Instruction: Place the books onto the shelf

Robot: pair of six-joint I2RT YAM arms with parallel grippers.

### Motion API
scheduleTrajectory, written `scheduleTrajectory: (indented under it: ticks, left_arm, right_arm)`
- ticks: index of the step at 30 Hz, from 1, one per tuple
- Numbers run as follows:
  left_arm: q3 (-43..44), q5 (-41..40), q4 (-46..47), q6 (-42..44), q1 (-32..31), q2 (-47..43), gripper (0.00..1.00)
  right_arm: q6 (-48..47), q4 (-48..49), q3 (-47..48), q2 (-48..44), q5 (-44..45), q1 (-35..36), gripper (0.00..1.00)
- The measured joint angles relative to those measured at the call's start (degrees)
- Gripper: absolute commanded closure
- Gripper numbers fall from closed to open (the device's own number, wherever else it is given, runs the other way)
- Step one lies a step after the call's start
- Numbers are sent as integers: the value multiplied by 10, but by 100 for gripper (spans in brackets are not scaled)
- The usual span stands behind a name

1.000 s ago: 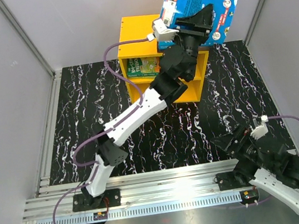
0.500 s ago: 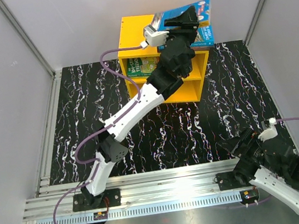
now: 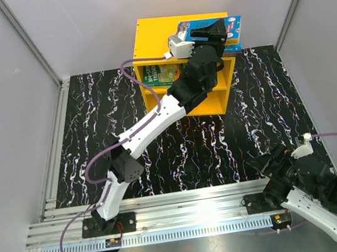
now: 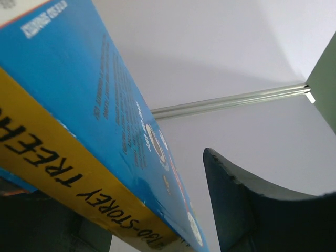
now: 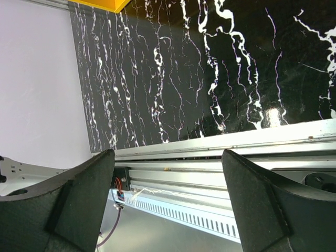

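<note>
A bright blue book (image 3: 234,31) lies flat on the right part of the yellow shelf's (image 3: 154,32) top. My left gripper (image 3: 213,30) reaches over it there. In the left wrist view the blue book (image 4: 79,100), with its yellow spine, lies against the left side. A clear gap separates it from the right finger (image 4: 252,210), so the jaws are open; the other finger is hidden behind the book. A green book (image 3: 162,75) stands in the shelf's upper compartment. My right gripper (image 3: 264,163) hangs open and empty at the near right, above the metal rail (image 5: 210,157).
The shelf stands at the back of the black marbled table (image 3: 93,131), close to the grey back wall. Grey walls close in both sides. Aluminium rails (image 3: 188,215) run along the near edge by the arm bases.
The blue book came down from a raised, tilted pose to lie flat on the shelf top, and the left jaws widened off it. The right arm drew back slightly toward the near right.
</note>
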Motion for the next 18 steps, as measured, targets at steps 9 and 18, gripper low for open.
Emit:
scheduleTrajectory:
  ticks: [9, 18]
  left_arm:
    - [37, 37, 13, -49, 3, 25, 8]
    - [28, 105, 55, -122, 25, 44, 1]
  right_arm:
    - [7, -23, 0, 0, 0, 0, 11]
    - [12, -26, 0, 0, -1, 0, 11]
